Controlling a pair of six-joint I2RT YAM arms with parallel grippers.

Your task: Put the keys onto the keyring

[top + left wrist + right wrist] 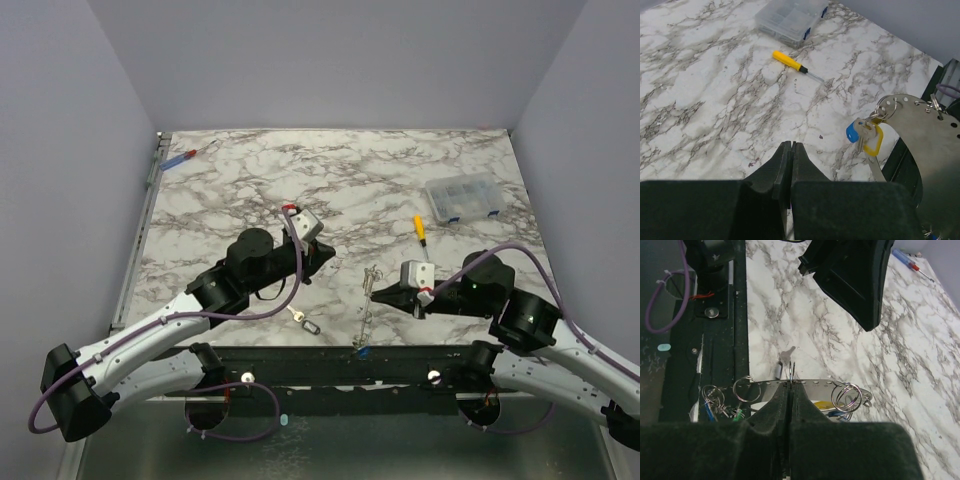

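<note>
The keyring, a flat perforated metal band, sits near the worktop's 6 o'clock edge. Its long axis runs 12 to 6 o'clock, and it is seen edge-on from above. The right hand is clamped fully closed on it from 3 o'clock. Keys with blue and yellow caps hang from it on split rings; others at its near end are a tangle, hard to separate. A loose key lies at its 9 o'clock, cap colour unclear. The left hand, at 11 o'clock, is closed tight on nothing.
</note>
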